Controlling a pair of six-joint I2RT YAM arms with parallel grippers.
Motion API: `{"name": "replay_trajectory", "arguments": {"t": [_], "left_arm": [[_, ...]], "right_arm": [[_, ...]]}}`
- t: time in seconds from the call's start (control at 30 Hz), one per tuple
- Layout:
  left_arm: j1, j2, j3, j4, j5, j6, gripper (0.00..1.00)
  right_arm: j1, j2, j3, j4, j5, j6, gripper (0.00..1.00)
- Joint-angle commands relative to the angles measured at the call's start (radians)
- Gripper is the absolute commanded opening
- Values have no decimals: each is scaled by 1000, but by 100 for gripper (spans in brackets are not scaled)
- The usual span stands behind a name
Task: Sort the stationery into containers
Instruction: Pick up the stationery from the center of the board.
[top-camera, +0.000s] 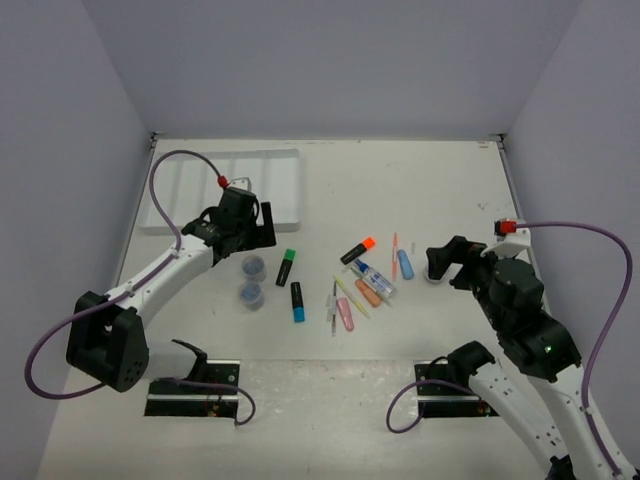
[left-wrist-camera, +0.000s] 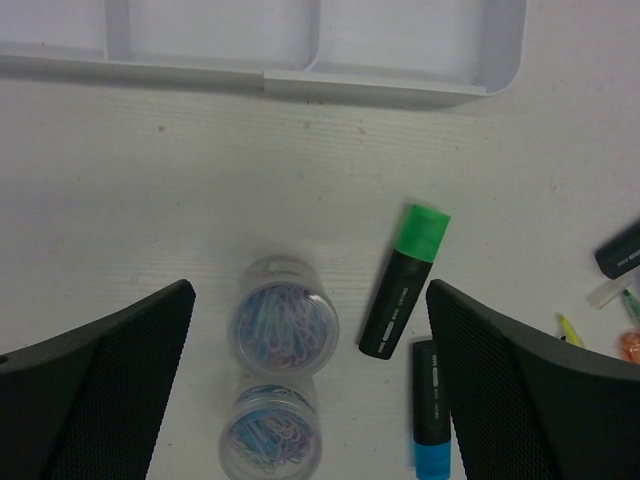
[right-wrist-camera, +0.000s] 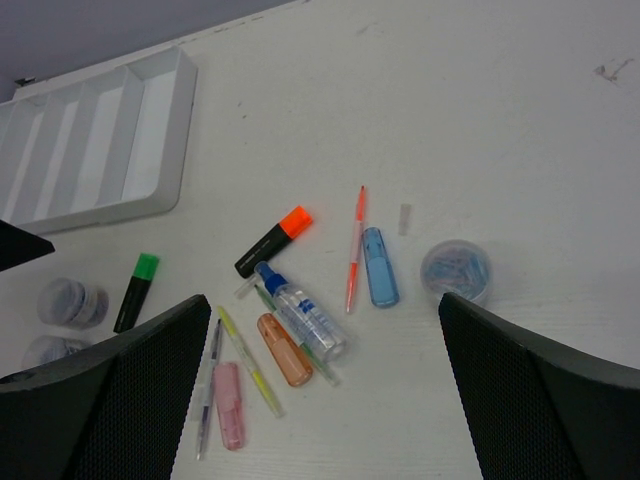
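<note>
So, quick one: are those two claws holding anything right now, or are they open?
Left gripper: open, holding nothing.
Right gripper: open, holding nothing.

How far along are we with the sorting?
Nothing looks done: every visible compartment of the tray is bare. Nothing is in hand; left gripper and right gripper hang open. To sort: the pots, highlighters, pens, erasers and glue bottle, all on the table.
</note>
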Motion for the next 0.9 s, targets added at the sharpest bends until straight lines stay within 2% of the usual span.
{"name": "replay_trajectory", "arguments": {"t": [0.0,0.27,0.63,0.8,0.83,0.87], "left_arm": [[-2,-7,-23,0,-100,-22,100],[-24,39,-102,56,-56,-12,98],[-26,107,-118,82,-41,1,70],[-34,126,-121,77,-41,-1,71],[-36,125,-120,75,-41,-1,70],[-37,121,-119,72,-44,-1,63]], "right_arm": [[2,-11,-16,15,-6,-14,99],[2,1,-16,25,-18,-20,99],[2,9,-16,17,-37,-28,99],[2,12,-17,15,-43,-31,99],[2,12,-16,15,-46,-31,99],[2,12,-16,16,-46,-31,99]]}}
